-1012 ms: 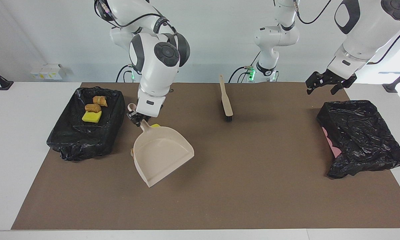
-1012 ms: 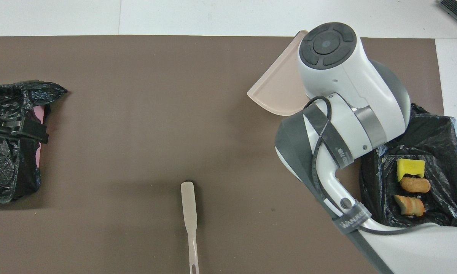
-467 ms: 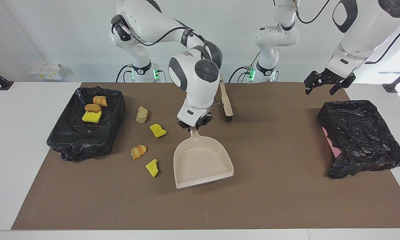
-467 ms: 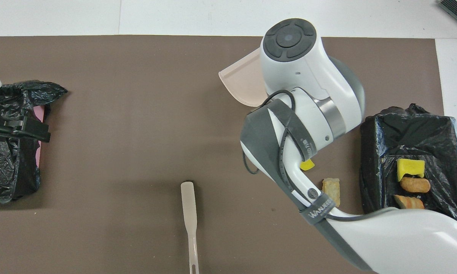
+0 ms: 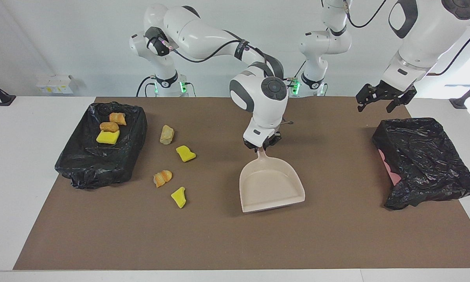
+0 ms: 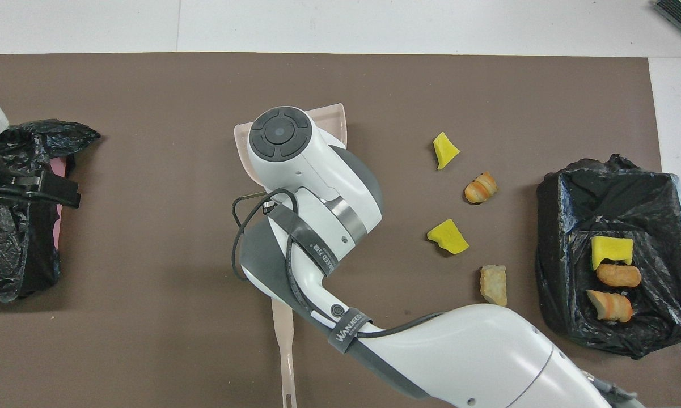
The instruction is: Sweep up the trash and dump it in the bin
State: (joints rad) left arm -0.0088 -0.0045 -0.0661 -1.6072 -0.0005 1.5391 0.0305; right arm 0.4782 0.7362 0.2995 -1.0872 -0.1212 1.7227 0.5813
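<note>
While three bits of trash lie inside the black-lined bin (image 5: 101,152) at the right arm's end of the table, four more sit loose on the brown mat (image 5: 235,243) beside it. In the bin are a yellow chunk (image 5: 108,137) and two tan lumps (image 5: 109,126), (image 5: 117,118). On the mat, a pale tan lump (image 5: 166,134) lies nearest to the robots, with a yellow chunk (image 5: 185,153) just beside it; an orange striped lump (image 5: 162,178) and another yellow chunk (image 5: 179,197) lie farther out. A second bin (image 5: 424,160), also lined in black, sits at the left arm's end, its inside hidden.

Near the middle of the mat, the right gripper (image 5: 262,145) pinches the handle of the beige dustpan (image 5: 270,186), fingers pressed tight on it. The pan holds nothing and its mouth faces away from the robots. That arm stretches out from its base, wrist bent downward. A brush (image 6: 284,340) lies on the mat under that arm, mostly hidden.

The left gripper (image 5: 383,98) hangs with fingers spread wide, holding nothing, its arm waiting above the second bin's near edge.
</note>
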